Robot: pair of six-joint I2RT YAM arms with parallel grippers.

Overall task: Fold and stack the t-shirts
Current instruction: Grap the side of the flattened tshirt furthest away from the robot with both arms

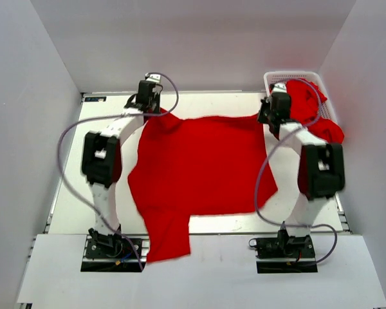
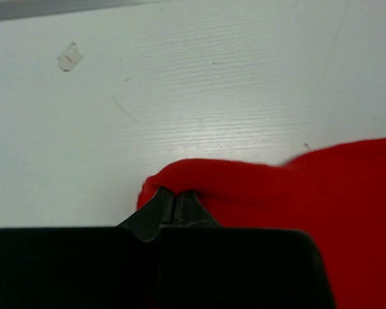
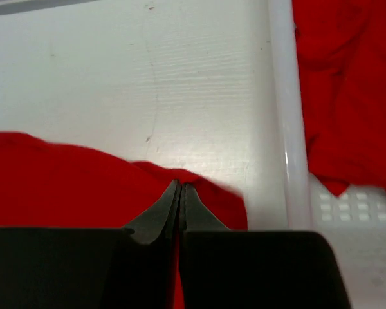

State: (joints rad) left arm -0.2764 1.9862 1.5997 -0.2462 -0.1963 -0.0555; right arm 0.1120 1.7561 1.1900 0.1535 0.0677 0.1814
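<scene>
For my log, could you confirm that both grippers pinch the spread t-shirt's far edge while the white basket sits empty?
The basket is not empty: the top external view shows red t-shirts heaped in it. The left gripper and right gripper do pinch the far edge of the spread t-shirt.

Left claw (image 1: 154,109) and right claw (image 1: 266,118) grip far corners of the spread t-shirt (image 1: 199,161) (others (image 1: 307,98) fill the basket (image 1: 293,74)).
</scene>
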